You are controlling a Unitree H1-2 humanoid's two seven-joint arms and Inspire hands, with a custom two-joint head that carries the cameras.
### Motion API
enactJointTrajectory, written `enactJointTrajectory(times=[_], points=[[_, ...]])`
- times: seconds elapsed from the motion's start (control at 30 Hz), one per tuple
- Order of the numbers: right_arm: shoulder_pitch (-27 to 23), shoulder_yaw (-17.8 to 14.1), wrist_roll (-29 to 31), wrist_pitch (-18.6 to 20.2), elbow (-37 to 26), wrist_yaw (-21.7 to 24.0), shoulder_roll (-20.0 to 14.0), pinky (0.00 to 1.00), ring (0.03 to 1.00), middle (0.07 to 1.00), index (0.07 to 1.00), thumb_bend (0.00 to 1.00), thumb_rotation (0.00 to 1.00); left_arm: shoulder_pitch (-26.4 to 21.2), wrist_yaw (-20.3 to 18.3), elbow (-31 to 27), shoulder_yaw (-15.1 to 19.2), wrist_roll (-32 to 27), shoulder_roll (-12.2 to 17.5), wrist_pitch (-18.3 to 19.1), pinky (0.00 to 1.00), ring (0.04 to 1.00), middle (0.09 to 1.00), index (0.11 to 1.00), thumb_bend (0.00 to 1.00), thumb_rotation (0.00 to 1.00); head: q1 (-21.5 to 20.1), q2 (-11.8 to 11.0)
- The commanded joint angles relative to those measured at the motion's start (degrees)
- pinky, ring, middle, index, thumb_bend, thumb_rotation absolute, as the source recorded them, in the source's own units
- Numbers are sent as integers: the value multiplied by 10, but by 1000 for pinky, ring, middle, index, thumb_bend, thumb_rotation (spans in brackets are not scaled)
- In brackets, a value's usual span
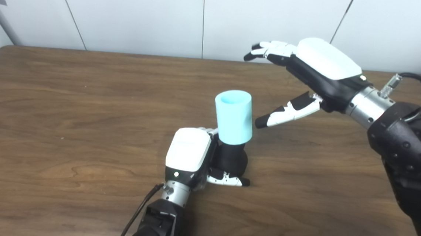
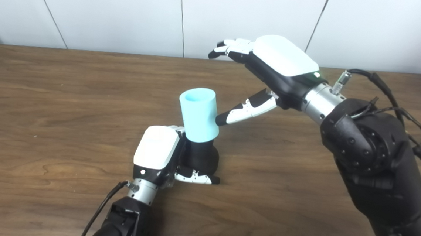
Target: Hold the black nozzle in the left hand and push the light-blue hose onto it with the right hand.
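The black nozzle stands upright near the middle of the table, and my left hand is shut around its base. The light-blue hose, a short open-topped tube, sits on top of the nozzle and leans slightly left. My right hand hovers open to the right of and above the hose, fingers spread; its thumb tip is just beside the hose's right wall. In the right eye view the thumb tip looks to be touching the hose.
The brown wooden table reaches back to a white panelled wall. My right arm's bulky black forearm and its cables fill the right side.
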Motion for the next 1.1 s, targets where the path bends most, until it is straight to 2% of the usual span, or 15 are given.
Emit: enactJointTrajectory(times=[0.0,0.13,0.2,0.27,0.47,0.63,1.07], points=[[-13,-6,-5,-14,-25,-2,-9,906,996,984,924,644,639,22,-44,39,-14,-10,6,-3,494,506,421,510,521,0,1,1],[0,-7,12,-26,-31,-10,-3,939,1000,996,939,606,744,22,-40,42,-13,-10,7,-4,499,513,439,507,523,0,1,-1],[8,-7,25,-40,-29,-15,-2,957,1000,992,945,591,836,23,-37,44,-13,-11,7,-5,509,529,460,505,524,0,0,0],[13,-5,29,-49,-28,-14,-2,970,1000,991,943,589,871,23,-39,44,-13,-10,7,-4,508,524,450,507,523,0,0,0],[29,6,26,-59,-42,-4,5,994,1000,990,931,603,891,22,-39,47,-13,-8,7,-2,490,507,427,512,522,0,0,0],[30,11,22,-60,-57,4,7,990,1000,986,936,609,951,21,-38,49,-13,-9,8,-3,493,508,427,514,521,0,0,0],[23,16,27,-49,-75,33,21,988,1000,988,938,595,960,24,-39,45,-15,-9,7,-2,487,511,430,514,522,0,-1,6]])
